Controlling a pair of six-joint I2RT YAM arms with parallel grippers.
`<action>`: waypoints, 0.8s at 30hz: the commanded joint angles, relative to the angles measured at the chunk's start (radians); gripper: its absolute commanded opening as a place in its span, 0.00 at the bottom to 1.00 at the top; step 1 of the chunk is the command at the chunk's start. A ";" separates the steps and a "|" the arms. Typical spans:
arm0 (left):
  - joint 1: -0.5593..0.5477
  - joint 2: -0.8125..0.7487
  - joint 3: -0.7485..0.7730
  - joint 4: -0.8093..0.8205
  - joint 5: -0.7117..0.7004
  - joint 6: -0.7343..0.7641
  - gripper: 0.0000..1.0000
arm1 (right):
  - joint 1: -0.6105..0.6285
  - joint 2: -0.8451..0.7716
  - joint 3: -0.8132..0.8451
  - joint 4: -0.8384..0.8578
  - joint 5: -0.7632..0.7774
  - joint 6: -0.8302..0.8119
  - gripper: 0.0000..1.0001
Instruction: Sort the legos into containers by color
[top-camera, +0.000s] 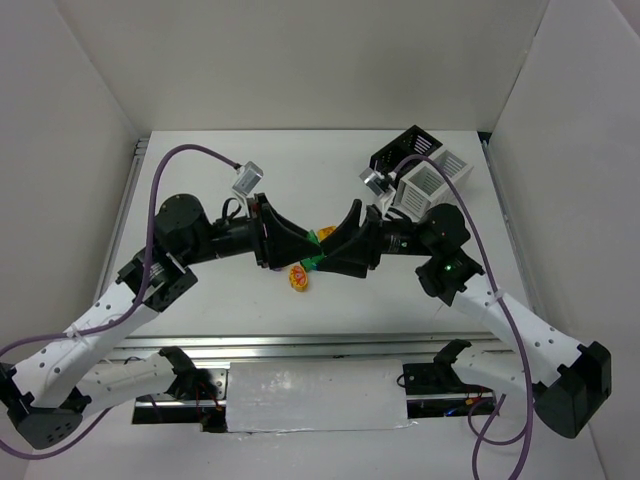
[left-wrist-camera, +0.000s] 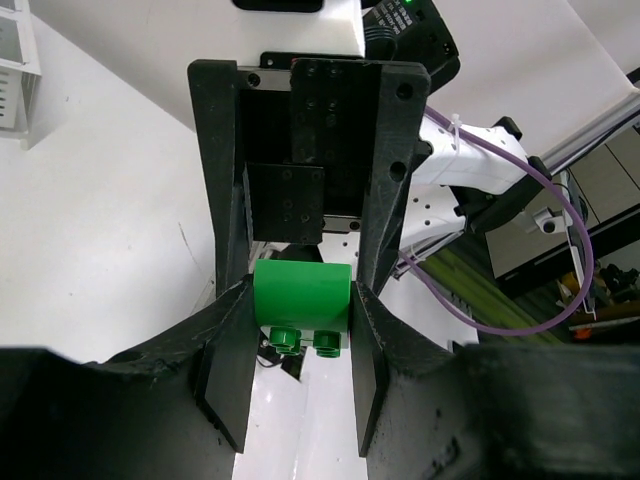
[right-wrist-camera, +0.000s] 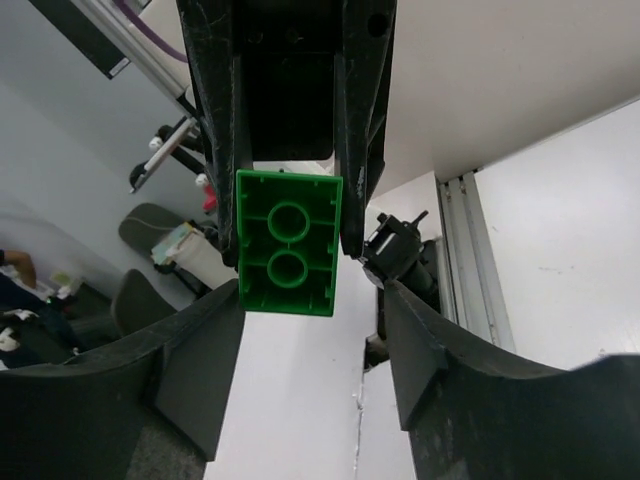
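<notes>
Early on: L gripper (left-wrist-camera: 300, 322) pinches green lego (right-wrist-camera: 288, 240) well left of white bin (top-camera: 432, 185), R gripper (right-wrist-camera: 312, 300) jaws spread round it, red-yellow lego (top-camera: 299, 278) on table (top-camera: 300, 170) further left of that bin, whose contents are hidden, so most sorting prob. left.

The green brick (left-wrist-camera: 300, 293) reads to me as smooth moulded plastic with a soft sheen. The fingers (left-wrist-camera: 228, 370) on my left gripper (left-wrist-camera: 300, 310) are matt black plastic, faintly grainy and scuffed. The tabletop (left-wrist-camera: 100, 220) is matt white and lightly scratched. The white bin (top-camera: 432, 183) is slatted plastic. The cables (left-wrist-camera: 560, 250) have a glossy purple sheath, and the front rail (top-camera: 300, 343) looks like bare metal.
</notes>
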 joint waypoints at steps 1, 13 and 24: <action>0.005 -0.001 -0.005 0.085 0.031 -0.008 0.00 | 0.013 0.018 0.056 0.092 0.012 0.047 0.63; 0.005 -0.007 -0.028 0.065 0.026 0.003 0.00 | 0.019 0.035 0.052 0.130 0.016 0.046 0.00; 0.005 -0.056 0.139 -0.292 -0.524 0.041 1.00 | 0.012 0.063 0.009 -0.149 0.168 -0.158 0.00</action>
